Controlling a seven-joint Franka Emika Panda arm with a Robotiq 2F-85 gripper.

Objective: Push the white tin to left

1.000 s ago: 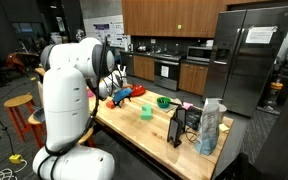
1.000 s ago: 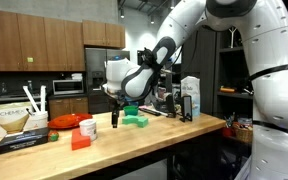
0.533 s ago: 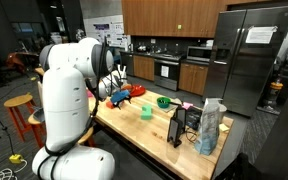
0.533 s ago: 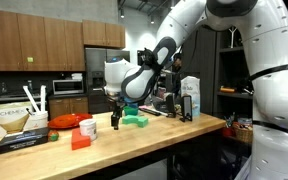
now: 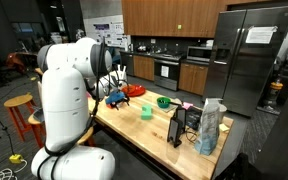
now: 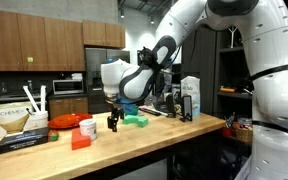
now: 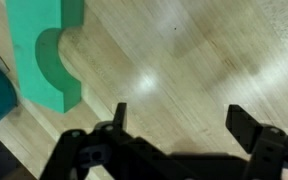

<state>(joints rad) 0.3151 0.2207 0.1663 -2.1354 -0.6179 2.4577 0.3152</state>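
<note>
The white tin (image 6: 88, 128) is a small squat white cylinder on the wooden table, just in front of the red bowl (image 6: 64, 121). My gripper (image 6: 112, 123) hangs low over the table a short way right of the tin, not touching it. In the wrist view the gripper (image 7: 184, 120) is open and empty, with bare wood between the two dark fingertips (image 7: 119, 115). The tin is out of the wrist view. In an exterior view the gripper (image 5: 112, 97) is partly hidden by the arm, and I cannot make out the tin there.
A green cut-out block (image 7: 49, 55) lies beside the gripper and also shows in an exterior view (image 6: 134, 118). A red block (image 6: 80, 140) sits beside the white tin. A green bowl (image 5: 164, 101), a cream cup (image 5: 146, 112) and a bag (image 5: 211, 127) stand further along.
The gripper has moved a little left toward the white tin and slightly lower. The tin has not moved.
</note>
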